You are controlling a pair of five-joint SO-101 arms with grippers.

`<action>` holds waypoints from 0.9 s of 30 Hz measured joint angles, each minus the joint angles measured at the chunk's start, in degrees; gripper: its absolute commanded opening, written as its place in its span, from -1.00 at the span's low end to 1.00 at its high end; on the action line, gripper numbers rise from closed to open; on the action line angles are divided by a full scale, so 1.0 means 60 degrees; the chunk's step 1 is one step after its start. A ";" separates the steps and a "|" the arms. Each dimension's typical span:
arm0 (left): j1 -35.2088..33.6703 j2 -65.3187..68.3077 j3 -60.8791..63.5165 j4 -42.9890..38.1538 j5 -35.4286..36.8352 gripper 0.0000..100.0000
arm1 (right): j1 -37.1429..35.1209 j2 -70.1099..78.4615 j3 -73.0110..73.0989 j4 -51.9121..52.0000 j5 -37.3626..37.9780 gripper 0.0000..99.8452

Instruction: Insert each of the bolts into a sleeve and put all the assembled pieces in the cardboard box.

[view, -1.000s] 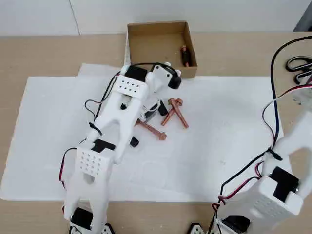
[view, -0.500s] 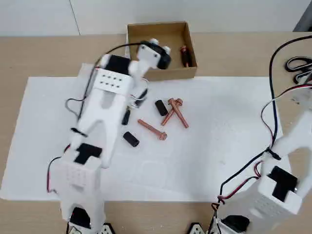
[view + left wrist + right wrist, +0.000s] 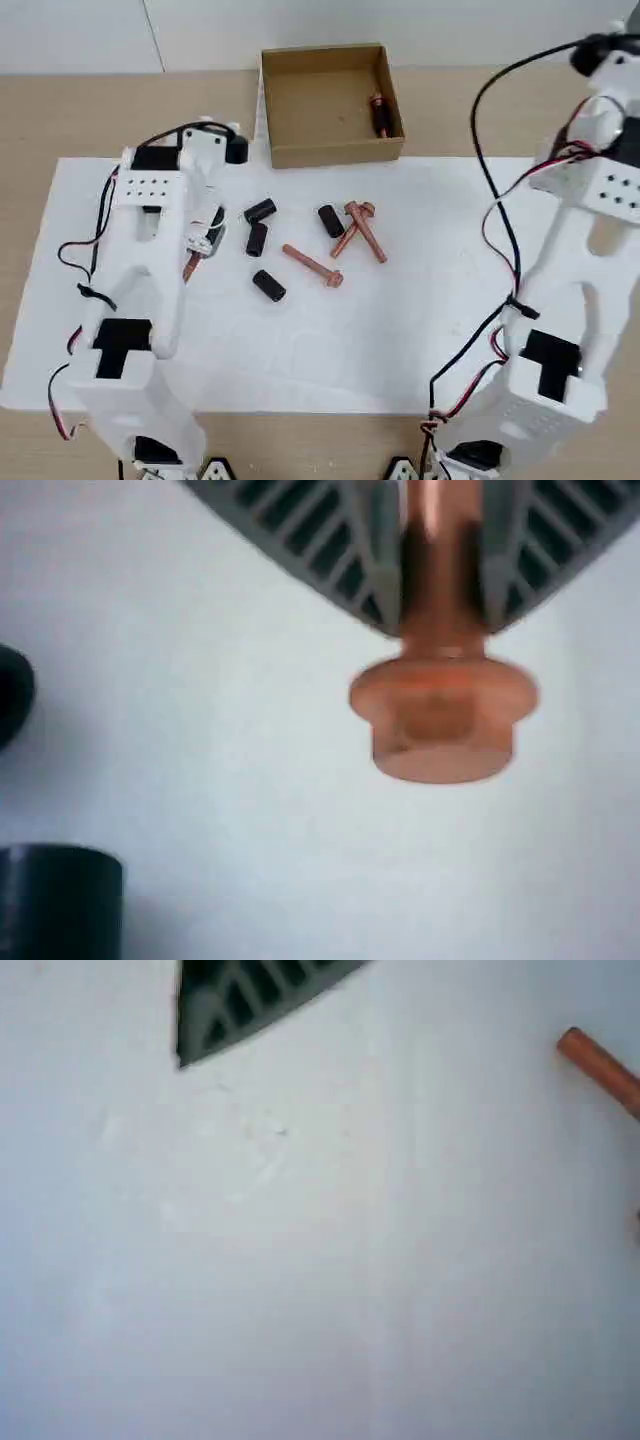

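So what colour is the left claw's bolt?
The bolt is copper, clearest in the left wrist view.

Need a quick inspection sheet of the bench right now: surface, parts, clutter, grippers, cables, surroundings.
Surface: white sheet on wooden table.
Job's things: four sleeves and three bolts loose on the sheet; one assembled piece in the cardboard box.
Clutter: nothing seen.
Grippers: left gripper shut on a held bolt; right gripper, state unclear.
Cables: black and red leads along both arms.
Surroundings: pale wall behind the table.
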 measured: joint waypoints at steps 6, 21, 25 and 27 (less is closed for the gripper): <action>0.0000 0.0000 0.1201 -0.1641 0.0000 -0.98 | -0.0440 0.0000 0.0000 0.0000 0.0000 -0.69; 0.0000 0.0381 0.1451 -0.2725 -0.0015 -0.81 | -0.0440 0.0000 0.0000 0.0000 0.0000 -0.69; 0.0015 0.0615 0.1436 -0.2857 -0.0044 -0.81 | -0.0440 0.0000 0.0000 0.0000 0.0000 -0.69; 0.0029 0.0674 0.1436 -0.2901 -0.0044 -0.81 | -0.0440 0.0000 0.0000 0.0000 0.0000 -0.69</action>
